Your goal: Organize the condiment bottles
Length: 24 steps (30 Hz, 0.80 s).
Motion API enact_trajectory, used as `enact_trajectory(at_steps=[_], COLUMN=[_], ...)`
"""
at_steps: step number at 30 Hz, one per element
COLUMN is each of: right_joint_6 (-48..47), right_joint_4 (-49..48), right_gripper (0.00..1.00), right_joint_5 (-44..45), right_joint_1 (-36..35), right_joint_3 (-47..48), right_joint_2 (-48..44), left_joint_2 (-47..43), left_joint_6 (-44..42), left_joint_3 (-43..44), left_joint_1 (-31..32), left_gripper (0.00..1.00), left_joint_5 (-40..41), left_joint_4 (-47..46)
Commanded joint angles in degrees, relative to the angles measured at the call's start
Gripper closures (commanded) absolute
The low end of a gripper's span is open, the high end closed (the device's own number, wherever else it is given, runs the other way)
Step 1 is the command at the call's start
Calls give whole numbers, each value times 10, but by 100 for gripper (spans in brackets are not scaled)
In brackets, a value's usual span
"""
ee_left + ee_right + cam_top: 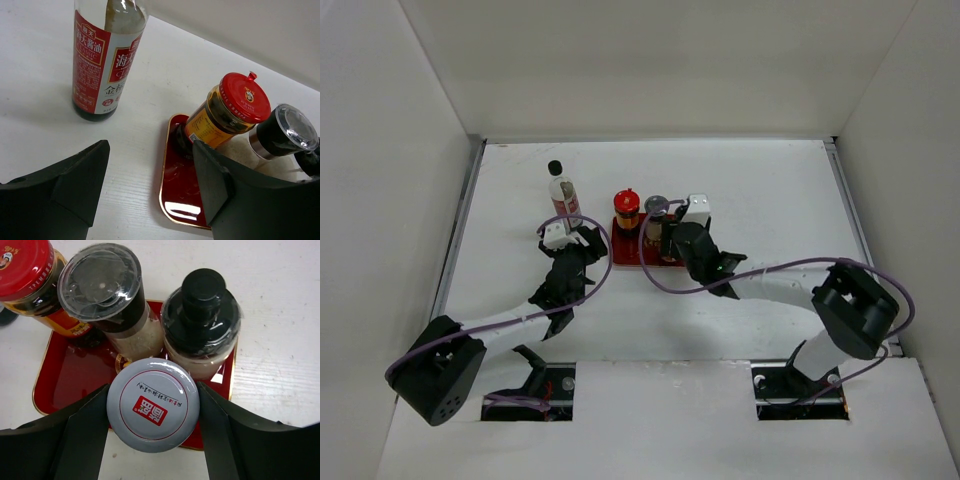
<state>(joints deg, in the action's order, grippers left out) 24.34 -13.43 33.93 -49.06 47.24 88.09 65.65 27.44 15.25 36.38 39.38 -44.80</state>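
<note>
A white bench (770, 190) with faint wood grain is boxed in by 3 plain white walls: back wall (660, 60), left wall (380, 150), right wall (910, 120). Light falls evenly and softly, leaving only faint shadows.

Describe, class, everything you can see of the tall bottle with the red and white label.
The tall bottle is slim and clear, apparently glass, with a black cap visible from above and a red and white label printed with Chinese characters. Dark liquid shows at its base. It stands upright on the white table, off the red tray and to its left. Nothing touches it. The left claw is open just short of it.
</note>
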Motion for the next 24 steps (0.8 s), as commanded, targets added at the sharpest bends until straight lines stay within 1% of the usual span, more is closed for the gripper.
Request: enact_trajectory(at_steps=[1,3,5,9,11,15,19,22,23,24], right_joint_6=[-16,-29,-39,-55,-60,-70,-76,-68,-60,-50], right_joint_4=[-110,-121,-127,-128,-127,-113,-112,-117,-119,-121], right_gripper=[49,45,39,23,13,0,0,1,15,40], right_joint_5=[11,17,27,30,31,15,7,7,7,7], right_joint_1=[1,1,-3,-14,-20,-24,-28,-28,-32,-38], right_joint_3=[39,36,34,31,26,18,-17,-55,-69,-83], right_joint_2=[15,27,37,38,25,-26,-109,-171,-191,-208], left_joint_2=[-4,-9,1,-1,-3,-10,-47,-81,-88,-93], left_joint_6=[3,3,2,0,-3,-17,-23,-34,-34,-35], left_joint_3=[8,8,10,13,14,22,43,79,94,113], left_joint_1=[-3,1,0,-2,-3,-9,-11,-7,-11,-15], left_gripper=[34,34,34,34,34,34,33,33,32,31], left_joint_5=[-6,-6,-5,-4,-1,1,35,46,48,49], left_joint_4=[-25,-25,-28,-25,-24,-12,32,102,130,156])
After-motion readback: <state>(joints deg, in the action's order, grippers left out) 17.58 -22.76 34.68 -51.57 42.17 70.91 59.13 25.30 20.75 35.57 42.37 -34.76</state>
